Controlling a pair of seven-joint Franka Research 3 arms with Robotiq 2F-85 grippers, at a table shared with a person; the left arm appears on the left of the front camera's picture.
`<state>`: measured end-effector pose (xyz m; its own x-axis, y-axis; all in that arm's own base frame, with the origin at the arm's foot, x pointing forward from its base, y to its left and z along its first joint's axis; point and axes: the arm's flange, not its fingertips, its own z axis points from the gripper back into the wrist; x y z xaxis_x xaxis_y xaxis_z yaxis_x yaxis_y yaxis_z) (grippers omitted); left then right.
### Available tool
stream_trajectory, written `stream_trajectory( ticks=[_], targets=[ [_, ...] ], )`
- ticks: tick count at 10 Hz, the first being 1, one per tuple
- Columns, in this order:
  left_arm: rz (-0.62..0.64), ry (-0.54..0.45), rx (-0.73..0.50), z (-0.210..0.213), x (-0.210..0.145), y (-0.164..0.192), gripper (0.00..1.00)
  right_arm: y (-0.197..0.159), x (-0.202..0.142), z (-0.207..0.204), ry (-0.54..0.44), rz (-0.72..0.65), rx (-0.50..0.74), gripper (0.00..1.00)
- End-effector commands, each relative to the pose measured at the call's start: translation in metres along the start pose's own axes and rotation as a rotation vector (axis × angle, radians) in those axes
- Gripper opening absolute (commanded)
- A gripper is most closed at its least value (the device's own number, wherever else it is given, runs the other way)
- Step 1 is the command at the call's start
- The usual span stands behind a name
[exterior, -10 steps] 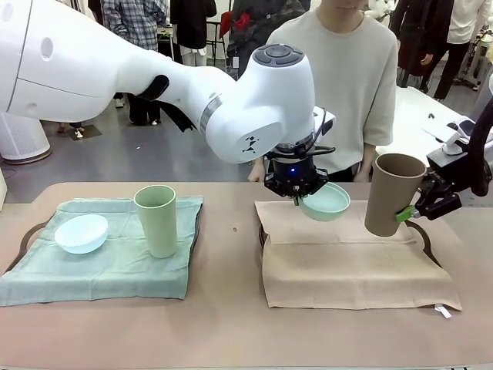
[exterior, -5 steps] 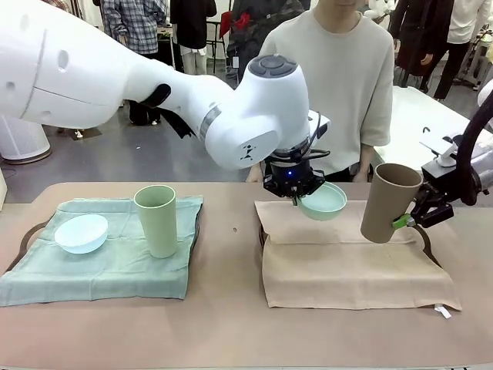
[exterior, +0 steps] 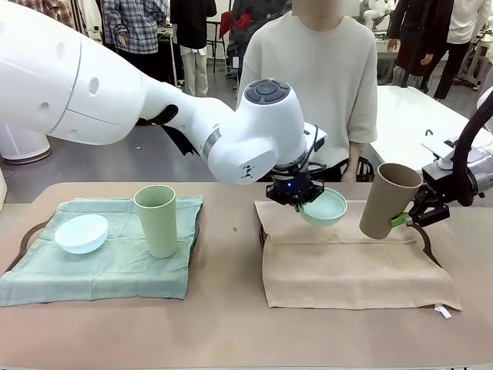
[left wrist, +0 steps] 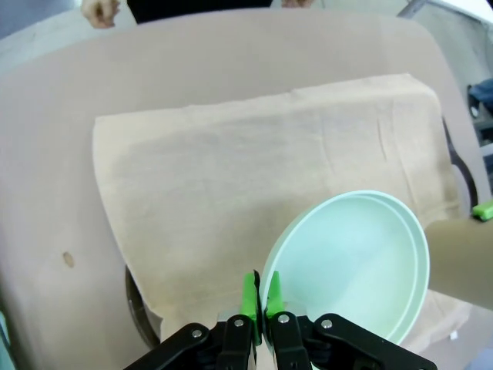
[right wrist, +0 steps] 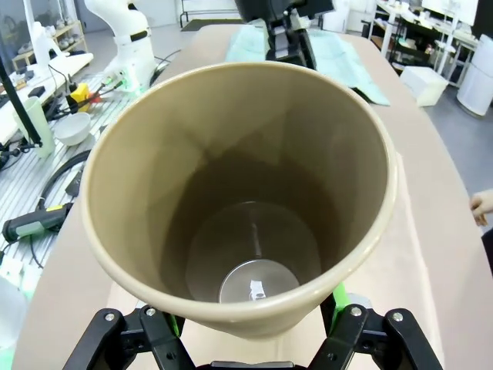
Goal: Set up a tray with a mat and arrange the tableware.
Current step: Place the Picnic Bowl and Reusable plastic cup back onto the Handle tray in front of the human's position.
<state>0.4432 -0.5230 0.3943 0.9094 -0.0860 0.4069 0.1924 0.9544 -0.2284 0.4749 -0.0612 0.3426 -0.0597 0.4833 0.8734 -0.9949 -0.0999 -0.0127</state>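
Two pieces are mid-air over the tan mat [exterior: 350,266]: my left gripper [exterior: 300,202] pinches the mint bowl [exterior: 325,206] by its rim, my right gripper [exterior: 407,216] clasps the brown cup [exterior: 388,199]; next I lower both upright onto that mat

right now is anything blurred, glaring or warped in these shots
Front view: sharp, even light, soft shadows under the mint bowl. Left wrist view: wide-angle bend at the mat edges, no glare. Right wrist view: tan cup looms stretched, a small glint at its bottom.
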Motion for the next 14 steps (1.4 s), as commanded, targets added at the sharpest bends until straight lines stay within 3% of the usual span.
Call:
stream_trajectory(
  ticks=[1, 5, 12, 13, 14],
  targets=[
    [-0.011, 0.012, 0.004, -0.009, -0.003, 0.002, 0.04, -0.009, -0.016, -0.012, 0.035, -0.015, -0.046, 0.81],
    [0.003, 0.037, 0.029, -0.031, -0.004, 0.006, 0.04, -0.018, -0.037, -0.028, 0.052, -0.050, -0.040, 0.81],
    [0.017, 0.104, 0.053, -0.062, -0.004, 0.008, 0.04, -0.019, -0.044, -0.030, 0.072, -0.074, -0.037, 0.81],
    [0.021, 0.109, 0.050, -0.063, -0.005, 0.008, 0.64, -0.019, -0.044, -0.029, 0.101, -0.085, -0.036, 1.00],
    [0.018, 0.113, 0.050, -0.062, -0.006, 0.009, 0.64, -0.017, -0.042, -0.027, 0.163, -0.107, -0.038, 1.00]
  ],
)
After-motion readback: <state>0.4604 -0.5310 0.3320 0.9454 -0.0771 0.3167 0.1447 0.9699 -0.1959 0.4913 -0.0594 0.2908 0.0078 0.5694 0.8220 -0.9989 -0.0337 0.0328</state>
